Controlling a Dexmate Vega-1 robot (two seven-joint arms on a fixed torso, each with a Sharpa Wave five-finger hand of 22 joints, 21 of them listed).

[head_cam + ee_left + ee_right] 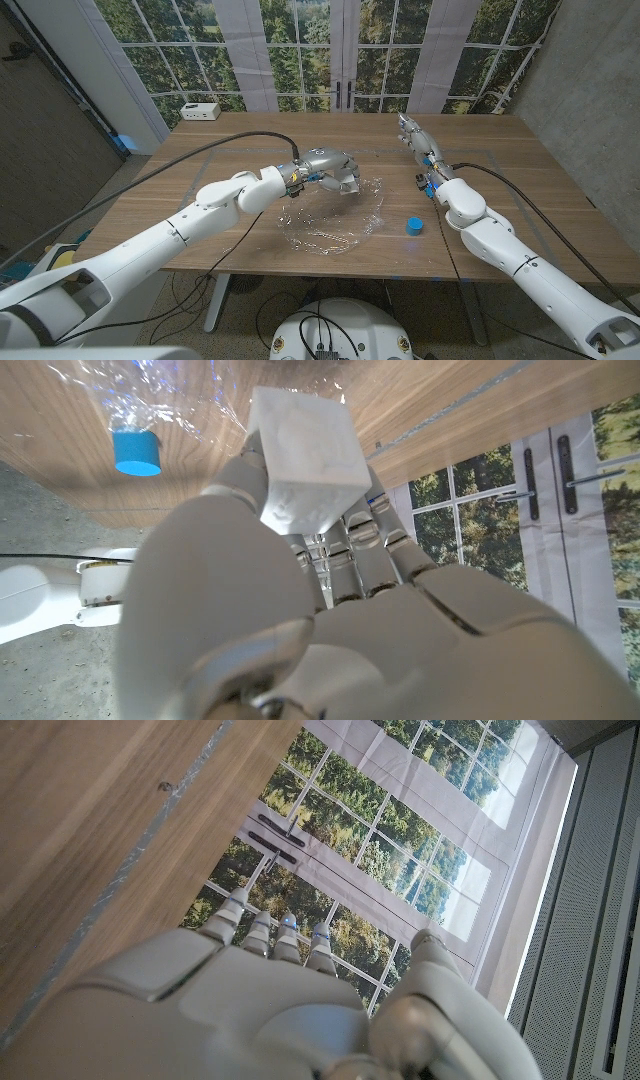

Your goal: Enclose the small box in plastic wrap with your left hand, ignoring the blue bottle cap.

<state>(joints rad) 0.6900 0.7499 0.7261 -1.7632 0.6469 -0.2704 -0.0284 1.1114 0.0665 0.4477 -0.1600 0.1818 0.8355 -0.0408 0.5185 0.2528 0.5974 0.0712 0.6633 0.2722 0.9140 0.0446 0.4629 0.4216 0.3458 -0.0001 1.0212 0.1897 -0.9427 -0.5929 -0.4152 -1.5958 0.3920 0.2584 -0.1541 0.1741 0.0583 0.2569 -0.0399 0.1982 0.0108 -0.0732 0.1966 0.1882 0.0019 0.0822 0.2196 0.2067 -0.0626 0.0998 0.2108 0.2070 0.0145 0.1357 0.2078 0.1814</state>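
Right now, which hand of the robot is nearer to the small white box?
Left. The left hand holds the small box over the plastic wrap; the right hand waits far off near the table's back.

Before me: a wooden table (200,200), a white box (201,111) at its far left corner, and tall windows (300,40) showing trees beyond.

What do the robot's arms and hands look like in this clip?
Both arms are glossy white, rounded segments with a black cable running along each. The left hand and right hand are pale grey-white with silver-jointed fingers; small coloured wiring shows at each wrist.
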